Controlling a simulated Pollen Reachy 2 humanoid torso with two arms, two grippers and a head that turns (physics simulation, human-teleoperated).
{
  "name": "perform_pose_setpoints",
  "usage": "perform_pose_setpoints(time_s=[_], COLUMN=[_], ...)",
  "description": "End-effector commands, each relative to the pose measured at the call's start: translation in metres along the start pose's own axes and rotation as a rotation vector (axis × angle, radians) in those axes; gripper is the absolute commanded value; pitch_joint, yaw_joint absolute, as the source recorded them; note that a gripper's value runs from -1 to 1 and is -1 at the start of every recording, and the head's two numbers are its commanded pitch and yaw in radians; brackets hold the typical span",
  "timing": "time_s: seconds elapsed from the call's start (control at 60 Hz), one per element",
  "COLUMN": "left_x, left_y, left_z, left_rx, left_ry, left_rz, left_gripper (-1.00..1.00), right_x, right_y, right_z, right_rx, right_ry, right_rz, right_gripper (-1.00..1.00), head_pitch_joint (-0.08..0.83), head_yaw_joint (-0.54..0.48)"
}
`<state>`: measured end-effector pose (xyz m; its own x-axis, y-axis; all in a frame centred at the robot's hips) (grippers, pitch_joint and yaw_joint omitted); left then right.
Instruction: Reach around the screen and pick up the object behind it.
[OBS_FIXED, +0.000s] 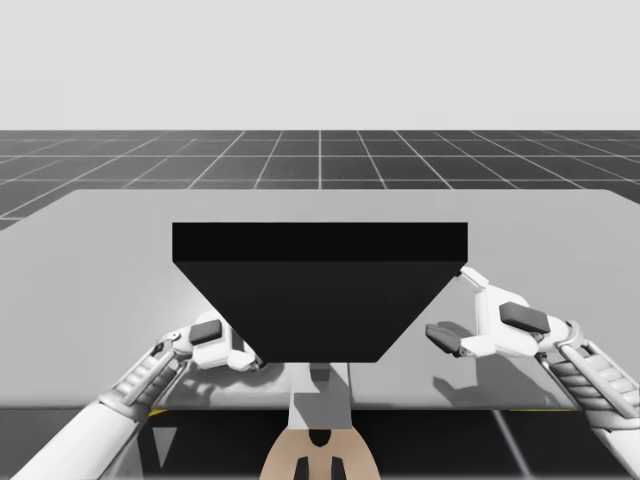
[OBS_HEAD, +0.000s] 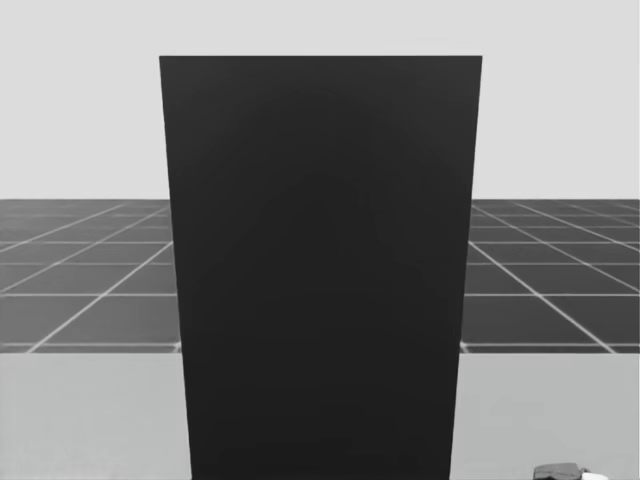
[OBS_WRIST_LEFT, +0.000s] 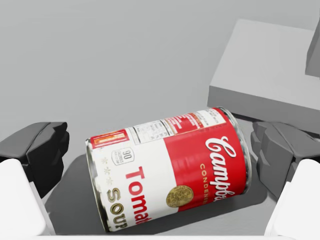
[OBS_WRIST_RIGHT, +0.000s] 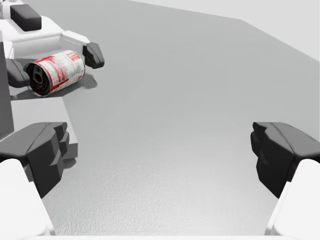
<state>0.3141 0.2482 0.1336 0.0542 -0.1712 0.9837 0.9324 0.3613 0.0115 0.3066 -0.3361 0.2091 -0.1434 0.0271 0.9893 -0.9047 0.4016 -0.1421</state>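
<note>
Step in hand: left claw (OBS_WRIST_RIGHT: 56, 65) around the can (OBS_WRIST_LEFT: 170, 170), grasp not yet made.
The red-and-white can lay on its side on the desk (OBS_FIXED: 100, 260) behind the black screen (OBS_FIXED: 320, 290), between the left claw's spread fingers (OBS_WRIST_LEFT: 40, 155); squeezing shut, then lifting, looked next. The right claw (OBS_WRIST_RIGHT: 160, 155) hung apart, idle.

Matt screen (OBS_HEAD: 320, 270), glossy red-white can (OBS_WRIST_LEFT: 170, 170)

My left arm (OBS_FIXED: 105, 405) reaches forward from the left. The left hand (OBS_WRIST_LEFT: 160, 152) is held low, its fingers spread wide. My right arm (OBS_FIXED: 592, 378) stretches ahead on the right, and the right hand (OBS_FIXED: 458, 308) is turned sideways, its fingers parted.
</note>
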Motion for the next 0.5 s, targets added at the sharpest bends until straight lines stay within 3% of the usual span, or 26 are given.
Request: perform_pose_setpoints(time_s=[0.017,0.033,0.05,0.067,0.1,0.383,0.5], left_x=[-0.010,-0.010,-0.010,-0.010,-0.009,0.000,0.012], left_y=[0.001,0.001,0.001,0.001,0.001,0.000,0.005], left_z=[-0.004,-0.004,-0.004,-0.004,-0.003,0.010,0.038], left_rx=[0.029,0.033,0.043,0.035,0.040,0.084,0.154], left_ry=[0.029,0.027,0.024,0.027,0.025,-0.010,-0.063], left_rz=[0.026,0.022,0.017,0.031,0.027,-0.004,-0.010], left_gripper=[-1.00,-1.00,-0.49,0.92,1.00,1.00,1.00], right_x=[0.000,0.000,0.000,0.000,0.000,0.000,0.000], right_y=[0.001,0.001,0.001,0.001,0.001,0.001,0.001], right_z=[-0.001,-0.001,-0.001,-0.001,0.000,0.000,0.000], right_rx=[0.137,0.137,0.137,0.137,0.136,0.133,0.132], right_ry=[-0.129,-0.129,-0.129,-0.128,-0.129,-0.125,-0.125], right_rz=[-0.048,-0.048,-0.047,-0.047,-0.047,-0.045,-0.047], right_gripper=[-1.00,-1.00,-1.00,-1.00,-1.00,-1.00,-1.00], head_pitch_joint=[0.066,0.066,0.066,0.065,0.064,0.066,0.062], head_yaw_joint=[0.00,0.00,0.01,0.00,0.00,0.00,0.00])
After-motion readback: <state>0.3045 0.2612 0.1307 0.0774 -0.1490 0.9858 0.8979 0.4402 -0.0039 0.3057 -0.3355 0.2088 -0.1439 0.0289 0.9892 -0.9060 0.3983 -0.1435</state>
